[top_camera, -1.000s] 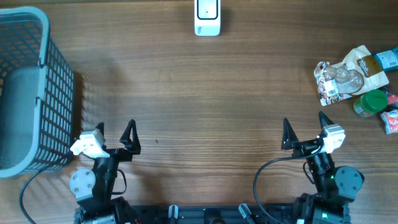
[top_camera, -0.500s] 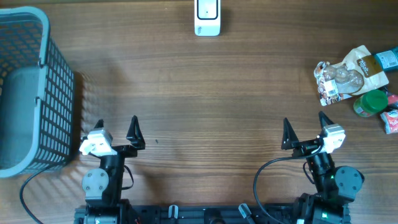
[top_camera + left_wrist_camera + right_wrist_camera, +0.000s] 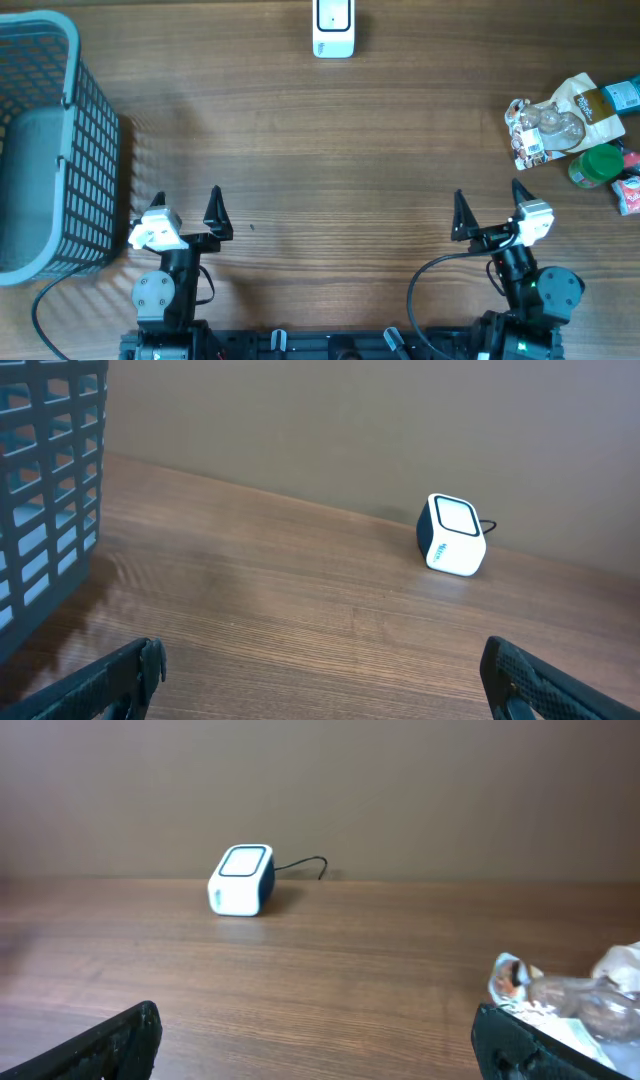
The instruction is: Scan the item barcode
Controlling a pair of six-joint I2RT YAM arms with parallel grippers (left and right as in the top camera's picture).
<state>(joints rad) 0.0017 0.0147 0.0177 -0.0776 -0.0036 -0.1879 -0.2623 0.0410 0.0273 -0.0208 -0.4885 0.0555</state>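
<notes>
A white barcode scanner (image 3: 333,28) stands at the far middle of the table, also seen in the left wrist view (image 3: 455,536) and the right wrist view (image 3: 242,879). The items lie at the far right: a clear snack bag (image 3: 555,122) with a barcode label, a green-lidded jar (image 3: 596,165) and a red packet (image 3: 630,195). The bag's corner shows in the right wrist view (image 3: 560,992). My left gripper (image 3: 187,205) (image 3: 322,682) is open near the front left, nothing between its fingers. My right gripper (image 3: 488,200) (image 3: 315,1045) is open near the front right, well short of the bag.
A tall grey-blue mesh basket (image 3: 95,120) stands at the left edge, close to the left gripper; its wall (image 3: 45,490) fills the left of the left wrist view. Bare wooden tabletop (image 3: 330,160) lies between grippers and scanner.
The left arm shifted a little to the right and straightened, then held still. The right arm has stayed in place. Both grippers remain open.
</notes>
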